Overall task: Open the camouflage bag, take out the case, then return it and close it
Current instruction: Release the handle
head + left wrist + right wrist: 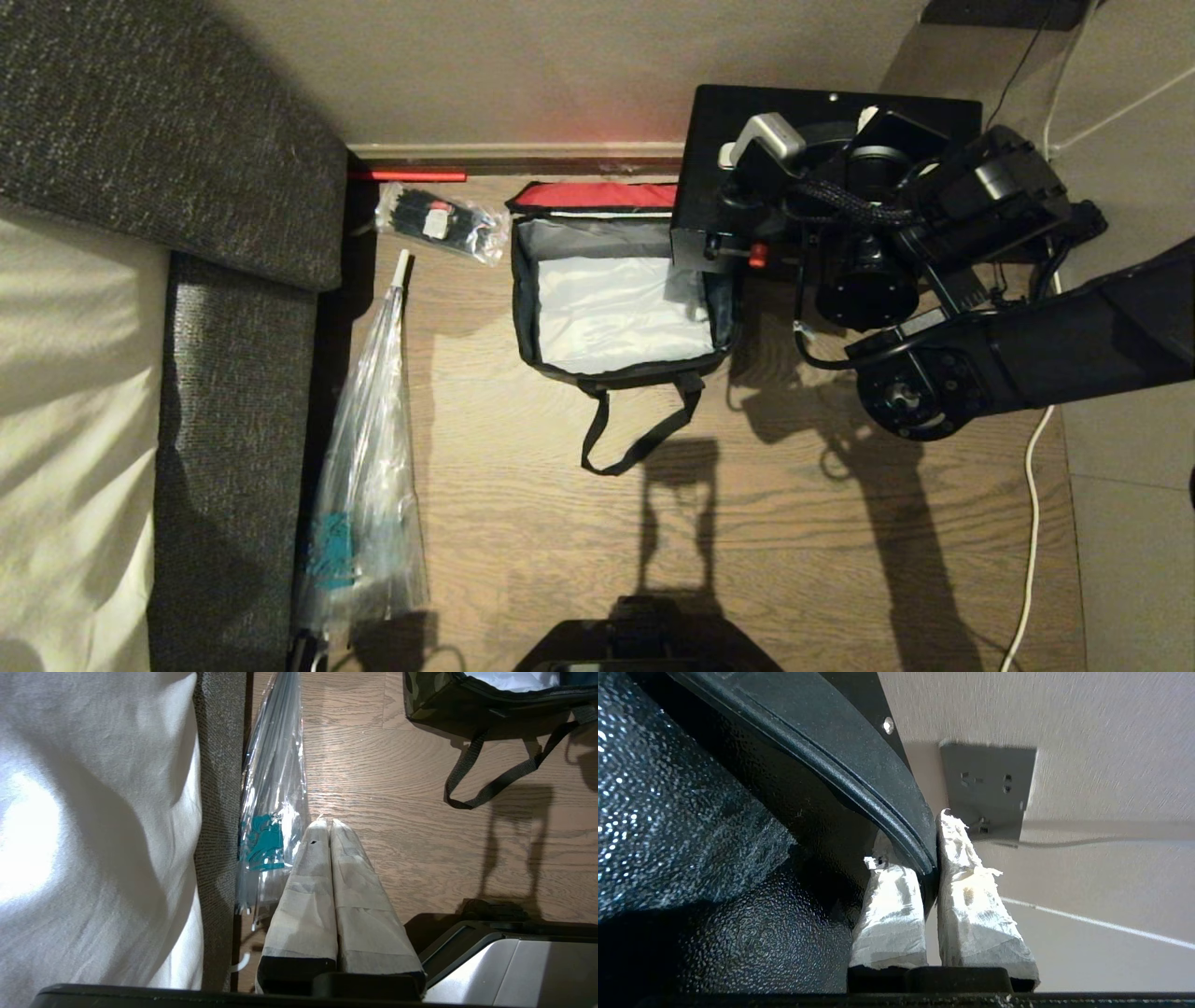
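1. The camouflage bag (616, 308) stood open on the wooden floor (747, 523), its red-lined lid (597, 195) folded back toward the wall and its pale lining exposed.
2. One black strap handle (635, 434) trailed from the bag's near side across the floor.
3. The case (738, 159) was out of the bag, held in the air above the bag's right rear corner and close to the wall.
4. The right gripper (931, 858) was up at the case, its tape-wrapped fingers (966, 891) clamped on the curved black handle (859, 784), one finger on either side of it.
5. In the right wrist view the case's speckled black surface (668, 812) filled the space beside the fingers, with a wall socket (987, 791) behind.
6. The left gripper (327, 828) hung low over the floor near the robot's base, well apart from the bag, its fingers pressed together and holding nothing.
7. A clear folded umbrella (369, 467) lay along the edge of a grey sofa (168, 140) on the left.
8. A smaller clear packet (439, 224) with dark contents lay near the wall, just left of the bag.
9. A white cable (1032, 523) ran down the floor on the right.
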You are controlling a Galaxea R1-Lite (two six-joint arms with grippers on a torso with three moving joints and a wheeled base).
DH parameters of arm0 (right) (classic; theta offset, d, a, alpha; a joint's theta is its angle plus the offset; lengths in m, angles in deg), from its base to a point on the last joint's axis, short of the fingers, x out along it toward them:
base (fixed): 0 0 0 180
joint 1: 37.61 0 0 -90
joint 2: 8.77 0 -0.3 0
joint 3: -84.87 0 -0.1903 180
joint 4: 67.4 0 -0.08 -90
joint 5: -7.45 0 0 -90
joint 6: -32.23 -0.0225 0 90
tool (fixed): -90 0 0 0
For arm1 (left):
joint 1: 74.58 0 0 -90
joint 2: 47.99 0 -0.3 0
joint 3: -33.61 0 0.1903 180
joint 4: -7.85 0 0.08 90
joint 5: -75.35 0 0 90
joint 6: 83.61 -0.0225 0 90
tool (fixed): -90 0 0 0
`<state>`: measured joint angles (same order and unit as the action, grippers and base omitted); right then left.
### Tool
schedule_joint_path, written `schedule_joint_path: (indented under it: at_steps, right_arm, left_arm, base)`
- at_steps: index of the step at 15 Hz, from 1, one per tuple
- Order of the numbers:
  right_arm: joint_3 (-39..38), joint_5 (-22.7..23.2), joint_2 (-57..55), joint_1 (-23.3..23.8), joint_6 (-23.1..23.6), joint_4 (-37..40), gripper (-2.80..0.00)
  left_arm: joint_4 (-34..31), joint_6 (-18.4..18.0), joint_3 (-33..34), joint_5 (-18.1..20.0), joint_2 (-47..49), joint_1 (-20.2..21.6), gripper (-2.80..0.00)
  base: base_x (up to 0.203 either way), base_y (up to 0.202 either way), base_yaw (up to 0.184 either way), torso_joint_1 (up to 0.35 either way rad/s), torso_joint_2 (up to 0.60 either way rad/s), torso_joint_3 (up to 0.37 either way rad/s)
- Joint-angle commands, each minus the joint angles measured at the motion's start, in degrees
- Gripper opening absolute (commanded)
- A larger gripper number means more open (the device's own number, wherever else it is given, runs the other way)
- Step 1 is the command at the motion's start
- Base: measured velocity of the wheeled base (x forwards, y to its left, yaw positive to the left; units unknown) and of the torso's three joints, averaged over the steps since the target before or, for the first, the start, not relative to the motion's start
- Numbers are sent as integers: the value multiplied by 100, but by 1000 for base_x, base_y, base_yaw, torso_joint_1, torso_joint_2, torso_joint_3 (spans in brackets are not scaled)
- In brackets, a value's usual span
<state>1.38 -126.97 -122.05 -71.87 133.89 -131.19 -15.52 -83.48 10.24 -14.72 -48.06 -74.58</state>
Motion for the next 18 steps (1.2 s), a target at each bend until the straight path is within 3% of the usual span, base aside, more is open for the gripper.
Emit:
schedule_joint_path:
  at_steps: [1,18]
  right_arm:
    - [-12,-23,48,79,56,-51,-280]
    - [-160,338,237,631,197,-51,-280]
  left_arm:
    - [0,4,0,-1,7,0,-280]
    - [0,4,0,-1,7,0,-280]
  base:
    - [0,0,0,0,0,0]
    - [0,0,0,0,0,0]
